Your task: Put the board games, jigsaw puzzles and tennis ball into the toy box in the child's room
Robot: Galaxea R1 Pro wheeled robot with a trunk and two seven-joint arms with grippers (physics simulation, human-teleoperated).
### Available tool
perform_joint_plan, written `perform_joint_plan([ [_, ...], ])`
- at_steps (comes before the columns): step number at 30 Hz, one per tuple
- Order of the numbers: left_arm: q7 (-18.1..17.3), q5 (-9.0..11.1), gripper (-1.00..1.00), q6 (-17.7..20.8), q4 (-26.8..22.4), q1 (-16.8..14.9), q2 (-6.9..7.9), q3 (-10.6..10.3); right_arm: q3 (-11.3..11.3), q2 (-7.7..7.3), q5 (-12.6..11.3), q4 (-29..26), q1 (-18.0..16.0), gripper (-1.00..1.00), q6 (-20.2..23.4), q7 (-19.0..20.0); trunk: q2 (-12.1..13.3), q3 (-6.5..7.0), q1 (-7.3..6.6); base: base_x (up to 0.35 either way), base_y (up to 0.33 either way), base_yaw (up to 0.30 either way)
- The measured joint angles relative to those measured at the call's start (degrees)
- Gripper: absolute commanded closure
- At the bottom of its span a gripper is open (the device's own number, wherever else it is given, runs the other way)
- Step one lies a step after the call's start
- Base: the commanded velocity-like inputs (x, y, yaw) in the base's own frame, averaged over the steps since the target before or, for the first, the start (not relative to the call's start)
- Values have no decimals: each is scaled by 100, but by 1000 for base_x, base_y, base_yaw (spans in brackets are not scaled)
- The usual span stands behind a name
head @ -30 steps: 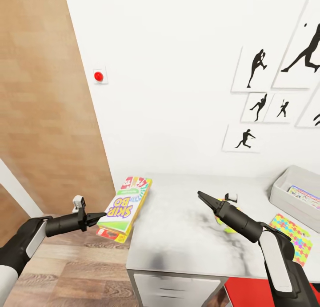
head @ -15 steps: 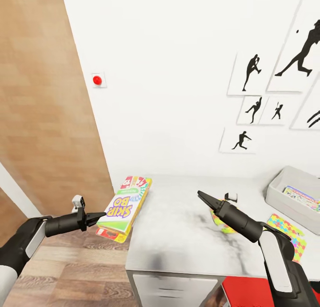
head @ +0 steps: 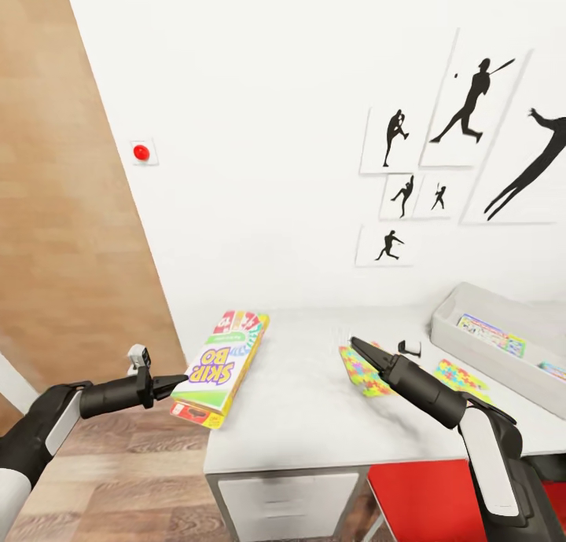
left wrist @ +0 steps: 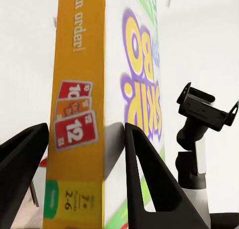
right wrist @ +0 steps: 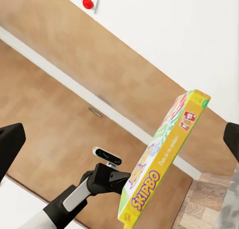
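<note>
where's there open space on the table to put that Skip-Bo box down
The table top is bare from its left edge to the nearer jigsaw puzzle, below the Skip-Bo box in the left gripper. It is crowded right: second puzzle, toy box.

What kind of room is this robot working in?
Probably a child's bedroom or playroom: baseball-player silhouette pictures hang on the white wall, colourful jigsaw puzzle boxes lie on a desk, and the left hand holds a Skip-Bo game box.

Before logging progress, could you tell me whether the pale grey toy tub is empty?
No, the pale grey toy tub already holds colourful printed boxes.
</note>
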Motion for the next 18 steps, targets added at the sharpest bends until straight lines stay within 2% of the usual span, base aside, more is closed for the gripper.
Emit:
perform_joint_plan([
  [14, 0, 11, 100, 5, -2, 6, 9, 2, 14, 27, 33, -10, 2, -100, -9, 57, 563, 259, -309, -5, 0, -8],
  [18, 0, 11, 100, 5, -1, 6, 3, 1, 15, 36, 31, -16, 5, -100, -9, 57, 724, 342, -397, -49, 0, -94],
])
